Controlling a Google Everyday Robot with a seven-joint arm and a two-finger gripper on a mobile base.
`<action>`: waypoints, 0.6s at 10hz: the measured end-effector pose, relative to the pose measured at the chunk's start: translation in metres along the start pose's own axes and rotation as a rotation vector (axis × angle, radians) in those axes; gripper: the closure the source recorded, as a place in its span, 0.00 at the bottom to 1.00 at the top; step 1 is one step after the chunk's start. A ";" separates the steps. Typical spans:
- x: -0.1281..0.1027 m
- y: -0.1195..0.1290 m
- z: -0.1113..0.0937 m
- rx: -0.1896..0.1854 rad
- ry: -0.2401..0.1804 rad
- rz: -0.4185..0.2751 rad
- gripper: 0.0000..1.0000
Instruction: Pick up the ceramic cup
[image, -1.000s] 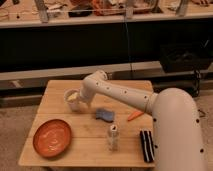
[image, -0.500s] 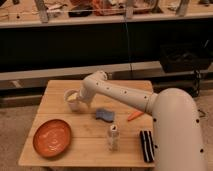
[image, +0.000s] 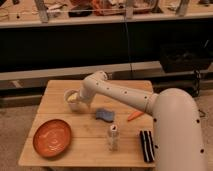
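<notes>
The ceramic cup (image: 72, 99) is small and cream-white with a wide mouth. It stands on the wooden table (image: 60, 90) at the back left. My white arm reaches from the right across the table, and my gripper (image: 80, 101) is at the cup's right side, right against it. The wrist hides the fingers.
An orange plate (image: 52, 137) lies at the front left. A blue sponge (image: 105, 115) and an orange carrot-like piece (image: 134, 116) lie mid-table. A tall whitish shaker (image: 113, 137) stands near the front, and a black striped object (image: 146, 145) lies at the front right. Dark shelving stands behind the table.
</notes>
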 end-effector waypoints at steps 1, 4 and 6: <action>0.000 0.000 0.000 0.000 -0.001 0.000 0.20; -0.002 0.000 0.000 0.001 -0.003 0.001 0.20; -0.002 0.000 0.000 0.002 -0.004 0.002 0.20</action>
